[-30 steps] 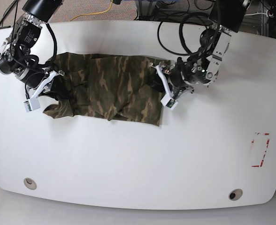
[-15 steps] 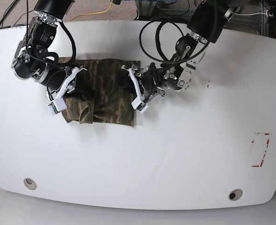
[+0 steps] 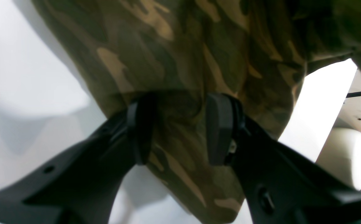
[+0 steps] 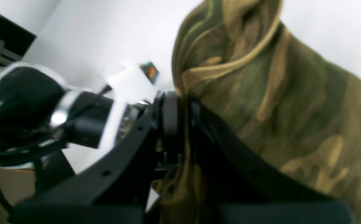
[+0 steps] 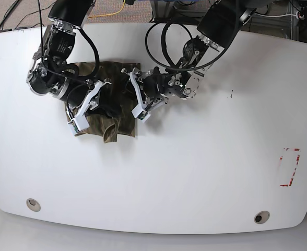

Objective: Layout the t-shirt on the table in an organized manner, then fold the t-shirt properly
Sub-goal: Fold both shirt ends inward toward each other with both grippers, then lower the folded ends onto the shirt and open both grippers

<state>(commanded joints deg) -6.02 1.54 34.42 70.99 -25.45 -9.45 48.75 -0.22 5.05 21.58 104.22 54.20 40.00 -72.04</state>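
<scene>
The camouflage t-shirt [image 5: 111, 112] lies bunched in a narrow folded heap on the white table [image 5: 195, 172], at the back left. My left gripper [image 5: 139, 102] is at the heap's right side. In the left wrist view its jaws [image 3: 180, 130] hold a thick fold of the t-shirt [image 3: 168, 46] between the pads. My right gripper [image 5: 85, 107] is at the heap's right side. In the right wrist view it [image 4: 183, 124] is pinched shut on a tan-edged hem of the t-shirt [image 4: 292, 118]. The two grippers are close together.
A red tape outline [image 5: 289, 167] marks the table's right side. Two grommet holes [image 5: 33, 204] [image 5: 261, 217] sit near the front edge. Black cables [image 5: 166, 36] loop behind the left arm. The left arm's wrist [image 4: 27, 102] shows close by in the right wrist view.
Both grippers have moved toward each other, dragging the shirt's ends inward. The shirt went from spread wide to a narrow bunched heap.
</scene>
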